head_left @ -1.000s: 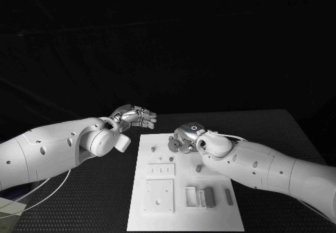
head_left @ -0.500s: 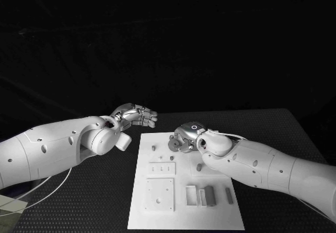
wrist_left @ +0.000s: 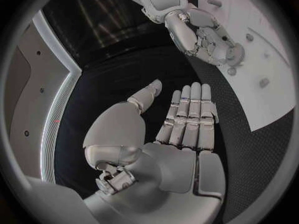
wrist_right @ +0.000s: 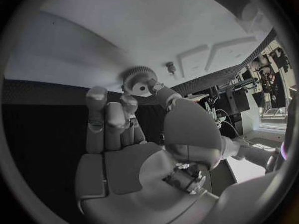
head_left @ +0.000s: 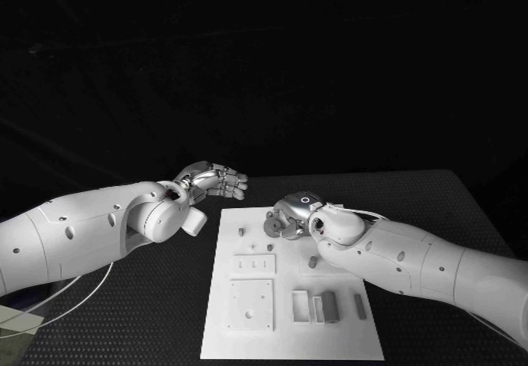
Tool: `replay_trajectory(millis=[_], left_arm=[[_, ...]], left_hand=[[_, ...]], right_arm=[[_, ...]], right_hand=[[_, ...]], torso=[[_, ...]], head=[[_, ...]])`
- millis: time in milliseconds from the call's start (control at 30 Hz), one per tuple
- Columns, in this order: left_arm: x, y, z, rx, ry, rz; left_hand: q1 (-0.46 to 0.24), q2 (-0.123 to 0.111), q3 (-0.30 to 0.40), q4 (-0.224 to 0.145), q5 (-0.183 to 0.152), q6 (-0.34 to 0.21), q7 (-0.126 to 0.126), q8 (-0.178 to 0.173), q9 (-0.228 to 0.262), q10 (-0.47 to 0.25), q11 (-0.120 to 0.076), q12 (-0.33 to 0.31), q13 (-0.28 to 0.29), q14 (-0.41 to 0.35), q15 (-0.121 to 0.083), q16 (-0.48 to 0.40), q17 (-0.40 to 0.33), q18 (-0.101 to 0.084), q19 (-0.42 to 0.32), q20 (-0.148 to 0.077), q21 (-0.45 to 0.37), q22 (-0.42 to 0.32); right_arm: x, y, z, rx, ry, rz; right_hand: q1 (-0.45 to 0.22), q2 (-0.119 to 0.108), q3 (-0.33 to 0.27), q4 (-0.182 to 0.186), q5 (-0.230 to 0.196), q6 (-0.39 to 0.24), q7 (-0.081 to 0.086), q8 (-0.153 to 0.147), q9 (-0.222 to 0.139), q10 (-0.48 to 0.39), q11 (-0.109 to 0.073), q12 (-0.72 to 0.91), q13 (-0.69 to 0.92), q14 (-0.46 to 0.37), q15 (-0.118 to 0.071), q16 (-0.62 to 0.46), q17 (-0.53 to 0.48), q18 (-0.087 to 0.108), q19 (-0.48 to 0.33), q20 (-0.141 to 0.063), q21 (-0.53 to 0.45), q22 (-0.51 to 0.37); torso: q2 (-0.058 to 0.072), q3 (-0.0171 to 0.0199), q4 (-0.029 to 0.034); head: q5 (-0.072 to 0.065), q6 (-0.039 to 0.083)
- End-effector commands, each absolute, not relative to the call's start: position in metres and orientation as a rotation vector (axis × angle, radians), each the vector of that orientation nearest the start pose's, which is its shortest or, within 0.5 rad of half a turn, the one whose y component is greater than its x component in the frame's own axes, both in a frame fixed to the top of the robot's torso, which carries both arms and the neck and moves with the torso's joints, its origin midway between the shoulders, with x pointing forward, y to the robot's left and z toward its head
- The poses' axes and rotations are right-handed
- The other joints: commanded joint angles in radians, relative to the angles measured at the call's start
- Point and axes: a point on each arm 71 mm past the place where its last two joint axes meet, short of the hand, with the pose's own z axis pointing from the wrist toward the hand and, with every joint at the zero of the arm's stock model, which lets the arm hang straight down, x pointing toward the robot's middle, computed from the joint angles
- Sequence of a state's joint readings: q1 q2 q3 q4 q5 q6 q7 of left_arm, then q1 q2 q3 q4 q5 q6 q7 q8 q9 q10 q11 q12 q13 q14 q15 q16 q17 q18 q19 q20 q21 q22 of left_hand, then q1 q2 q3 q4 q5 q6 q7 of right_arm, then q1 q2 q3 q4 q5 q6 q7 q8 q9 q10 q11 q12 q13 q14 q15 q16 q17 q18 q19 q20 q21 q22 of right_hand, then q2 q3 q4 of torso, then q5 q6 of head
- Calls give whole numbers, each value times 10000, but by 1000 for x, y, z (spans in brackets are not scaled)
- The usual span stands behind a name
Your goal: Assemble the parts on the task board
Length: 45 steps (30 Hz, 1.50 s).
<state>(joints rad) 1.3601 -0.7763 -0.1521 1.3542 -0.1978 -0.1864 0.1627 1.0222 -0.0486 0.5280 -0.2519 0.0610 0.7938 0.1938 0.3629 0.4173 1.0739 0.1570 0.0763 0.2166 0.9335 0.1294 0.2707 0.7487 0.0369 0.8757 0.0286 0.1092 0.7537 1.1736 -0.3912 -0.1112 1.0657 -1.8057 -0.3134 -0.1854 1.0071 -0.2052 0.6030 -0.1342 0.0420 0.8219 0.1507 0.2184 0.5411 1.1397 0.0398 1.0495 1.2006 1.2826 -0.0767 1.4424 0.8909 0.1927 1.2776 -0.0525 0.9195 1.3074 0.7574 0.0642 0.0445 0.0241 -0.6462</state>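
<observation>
A: We see the task board (head_left: 330, 347) lying in the lower middle of the head view, on the black table (head_left: 440, 198); our right hand (head_left: 291, 216) sits over the board's upper edge, and in the right wrist view its thumb and fingers pinch a small toothed gear (wrist_right: 138, 79) just above the white plate.

B: Agreed; the gear (head_left: 272, 226) shows dark at that hand's left side in the head view; our left hand (head_left: 211, 181) hangs at centre left, off the board's upper left corner, over the table.

A: In the left wrist view its fingers (wrist_left: 189, 115) lie straight and side by side, thumb a little apart, holding nothing.

B: Lower on the board we see raised white plates (head_left: 251, 305) and several grey parts (head_left: 329, 306), with small pegs (head_left: 313, 262) between.
</observation>
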Motion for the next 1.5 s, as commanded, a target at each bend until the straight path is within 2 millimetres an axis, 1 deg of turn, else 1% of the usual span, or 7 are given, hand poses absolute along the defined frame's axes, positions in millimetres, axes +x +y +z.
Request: replay_trajectory(millis=[33,167,433,600,933,1300,1500], left_arm=[[530,218,-157,-8783,16867,-13380],[531,218,-157,-8792,16851,-13360],[531,218,-157,-8788,16857,-13362],[531,217,-157,-8789,16865,-13361],[531,217,-158,-8797,16871,-13349],[531,217,-158,-8799,16885,-13346],[531,216,-158,-8801,16885,-13342]], left_hand=[[-24,-29,-17,23,-61,-22,34,-49,6,18,19,-66,17,14,41,-69,16,-102,-33,45,-69,10],[-31,-32,-19,30,-61,-42,43,-63,4,15,20,-68,20,15,42,-76,21,-102,-32,45,-73,12],[-30,-37,-19,34,-60,-77,57,-86,1,12,20,-70,25,17,42,-86,28,-100,-32,44,-79,15],[-29,-36,-18,34,-60,-82,59,-89,0,12,20,-70,26,18,42,-88,30,-100,-32,44,-81,16],[-28,-43,-18,35,-61,-101,68,-102,0,4,23,-74,29,18,43,-96,35,-101,-33,45,-87,18],[-29,-44,-18,39,-60,-128,80,-119,-2,-5,26,-78,31,18,44,-105,41,-101,-34,47,-93,20],[-29,-54,-20,39,-61,-149,88,-132,-3,-12,29,-80,32,16,45,-113,45,-102,-37,48,-99,21]], right_arm=[[533,-89,-243,-5033,16140,3984],[533,-90,-242,-4935,15980,4009],[532,-90,-240,-4914,15748,4179],[533,-90,-240,-4855,15671,4194],[532,-89,-241,-4904,15842,4309],[533,-86,-245,-4966,16329,4378],[532,-82,-244,-5003,16298,4483]], right_hand=[[-1,-171,26,99,64,-146,76,-54,-32,-68,35,58,1,14,93,-46,-5,691,-14,-69,-52,148],[39,-232,58,137,66,-197,101,-78,-38,-95,59,74,7,12,118,-42,-2,691,-10,-82,-60,148],[551,468,0,-319,63,651,-146,454,262,-17,-167,201,22,33,-88,15,27,691,18,-94,21,203],[533,565,-106,-450,63,713,-191,504,324,-7,-212,198,2,40,-135,14,44,691,-2,-71,30,201],[448,484,-186,-506,63,562,-166,421,322,-6,-192,183,-23,28,-121,-3,19,691,-15,-53,28,191],[22,31,-126,-30,64,118,-8,135,221,-92,-43,147,-63,10,21,-48,-1,691,-34,-39,-29,160],[0,12,-76,62,66,111,2,125,220,-108,-32,155,-64,9,32,-48,0,691,-34,-49,-35,161]], torso=[[0,7,2],[1,5,6],[-2,1,8],[-1,3,9],[2,-5,11],[1,-13,14],[3,-8,20]], head=[[-14,3],[-18,4],[-33,4],[-27,-1],[-36,-8],[-37,-22],[-32,-28]])
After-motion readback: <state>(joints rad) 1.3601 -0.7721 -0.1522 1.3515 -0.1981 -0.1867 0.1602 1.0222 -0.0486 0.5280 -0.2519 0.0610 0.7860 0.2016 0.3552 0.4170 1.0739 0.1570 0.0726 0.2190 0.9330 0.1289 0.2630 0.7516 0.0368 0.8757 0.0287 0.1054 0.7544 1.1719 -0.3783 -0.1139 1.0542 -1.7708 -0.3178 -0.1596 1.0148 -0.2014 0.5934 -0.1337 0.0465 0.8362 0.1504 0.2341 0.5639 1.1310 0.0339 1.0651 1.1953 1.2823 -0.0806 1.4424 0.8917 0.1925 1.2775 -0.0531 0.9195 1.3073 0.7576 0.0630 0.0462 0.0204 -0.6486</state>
